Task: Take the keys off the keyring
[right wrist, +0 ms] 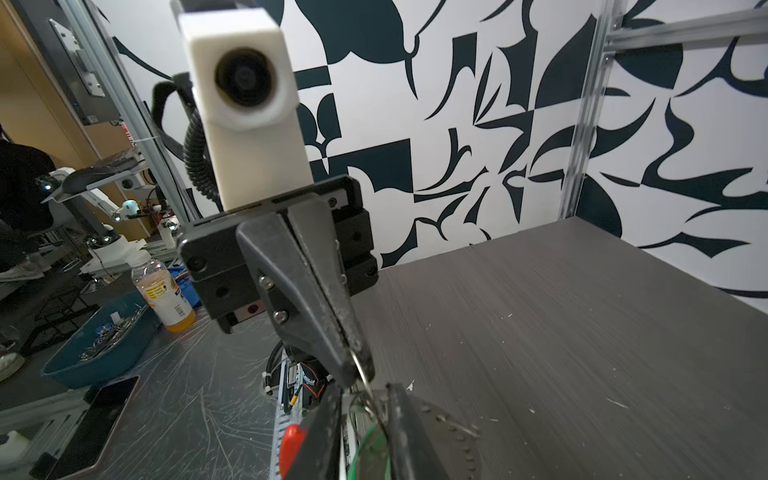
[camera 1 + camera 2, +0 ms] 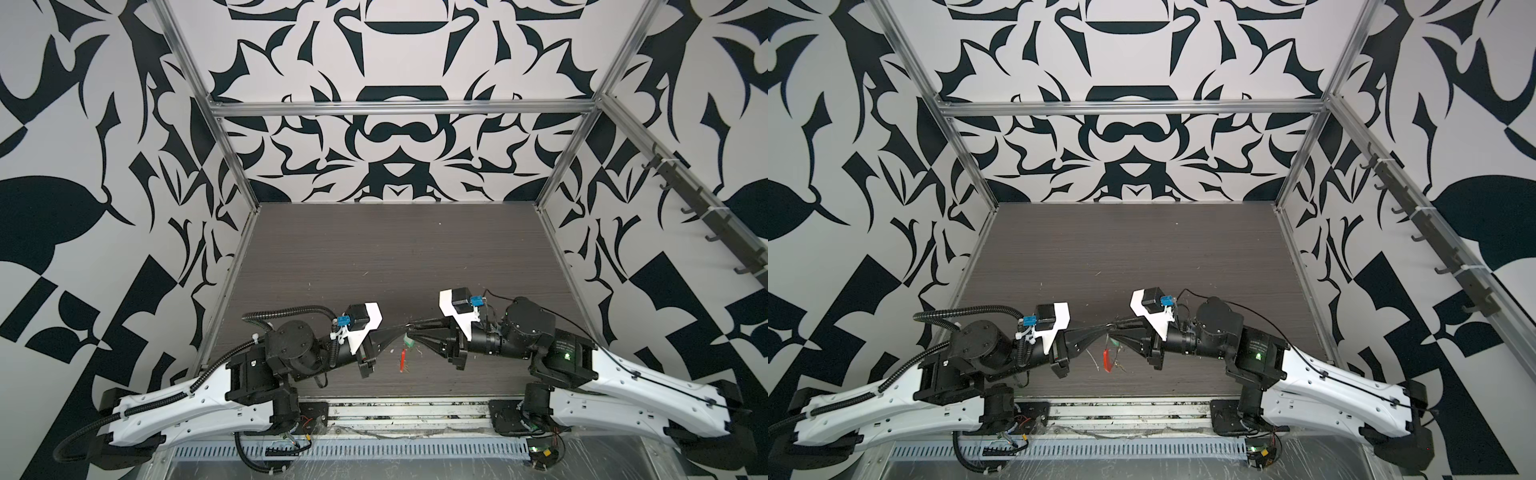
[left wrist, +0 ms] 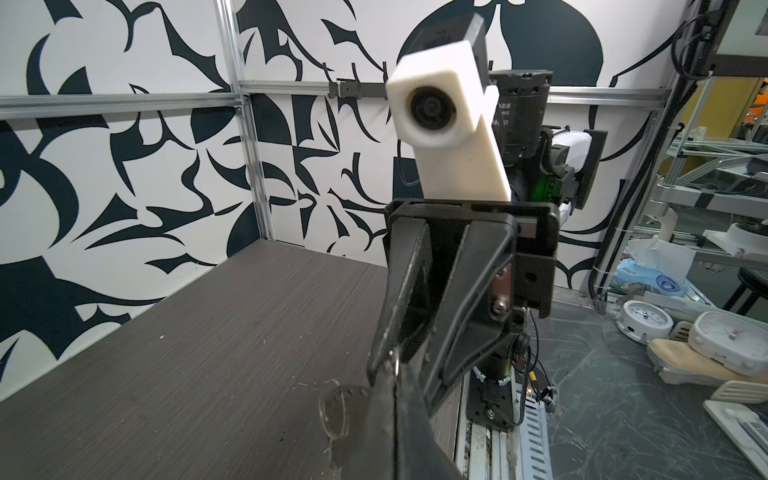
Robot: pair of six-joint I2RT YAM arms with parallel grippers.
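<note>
Nearest the front edge of the table [image 2: 374, 257], the keyring [image 2: 402, 360] hung clear of the surface, its red section [image 2: 1107, 360] lowest. It looked light, stiff and slick: a thin grey wire hoop likely to swivel or slip in a pinch. The bare wire away from the red section therefore seemed the place to hold. The other arm would do better taking a key by its broad plastic tag than by its smooth blade. Just above, the green tag [image 2: 409, 342] dangled under the fingertips, and a dimpled metal key [image 1: 451, 428] hung beside it; the yellow tag could not be made out. The left gripper [image 1: 357, 372] was pressed together on the hoop's wire. The right gripper [image 2: 415, 332] faced it tip to tip, jaws slightly apart around wire and green tag; whether it pinched them could not be told.
</note>
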